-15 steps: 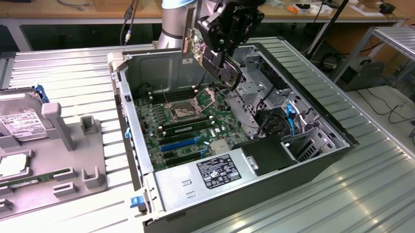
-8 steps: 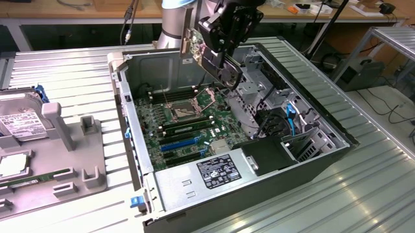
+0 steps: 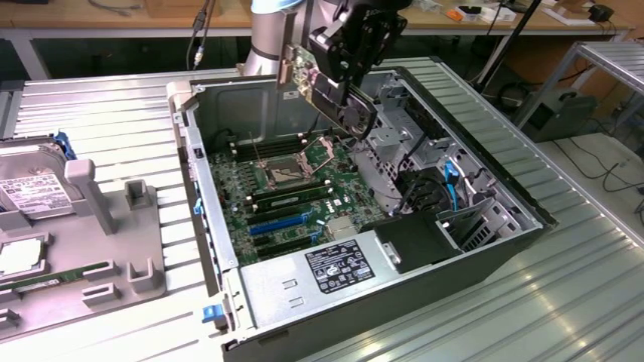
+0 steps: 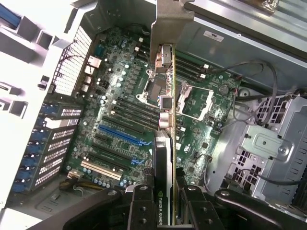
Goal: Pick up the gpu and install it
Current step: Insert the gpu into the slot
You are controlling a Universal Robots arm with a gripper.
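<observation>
My gripper (image 3: 342, 79) is shut on the gpu (image 3: 335, 96), a thin card with a green board, a dark face and a silver bracket at one end. The card hangs tilted above the far end of the open computer case (image 3: 207, 188), over the motherboard (image 3: 292, 188). In the wrist view the gpu (image 4: 164, 143) shows edge-on between the black fingers (image 4: 139, 206), and its metal bracket (image 4: 170, 28) points away from the gripper (image 4: 165, 194). It is held clear above the board, over the processor socket (image 4: 194, 103). The blue expansion slot (image 4: 120, 136) lies off to one side of the card.
A grey fixture (image 3: 131, 226) on the exterior view's left holds a silver hard drive (image 3: 35, 192) and a green memory stick (image 3: 56, 277). Inside the case stand a metal drive cage (image 3: 403, 143) and a black shroud (image 3: 418, 241). The case walls ring the motherboard.
</observation>
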